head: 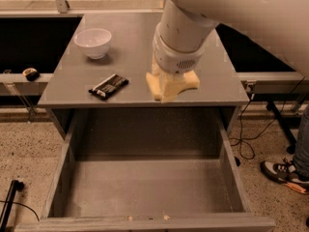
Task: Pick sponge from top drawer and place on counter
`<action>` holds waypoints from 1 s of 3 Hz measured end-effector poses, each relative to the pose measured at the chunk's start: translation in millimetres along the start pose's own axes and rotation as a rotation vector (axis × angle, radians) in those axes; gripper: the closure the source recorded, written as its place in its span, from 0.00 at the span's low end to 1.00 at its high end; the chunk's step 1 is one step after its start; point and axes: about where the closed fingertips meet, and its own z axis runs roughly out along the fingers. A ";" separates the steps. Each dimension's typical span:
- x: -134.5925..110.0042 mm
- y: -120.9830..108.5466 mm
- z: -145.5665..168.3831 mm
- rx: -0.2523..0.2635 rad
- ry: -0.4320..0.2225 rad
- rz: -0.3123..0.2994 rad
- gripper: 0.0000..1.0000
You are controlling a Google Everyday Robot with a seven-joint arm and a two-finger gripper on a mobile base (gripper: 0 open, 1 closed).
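My gripper [174, 80] hangs below the big white arm, low over the front middle of the grey counter [130, 57]. It is shut on the pale-yellow sponge [163, 90], which pokes out beneath the wrist just above the counter's front edge. I cannot tell whether the sponge touches the counter. The top drawer [145, 190] is pulled fully open below and its grey floor is bare. The drawer's handle is out of view.
A white bowl [93, 42] stands at the counter's back left. A dark wrapped bar [108, 86] lies on the counter, left of the gripper. A person's shoe [282, 173] and cables are on the floor at the right.
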 end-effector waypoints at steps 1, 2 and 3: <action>41.0 -42.2 17.9 0.013 0.024 0.090 0.91; 67.1 -62.4 51.0 -0.006 -0.007 0.163 0.84; 70.8 -68.4 80.6 -0.012 -0.113 0.202 0.66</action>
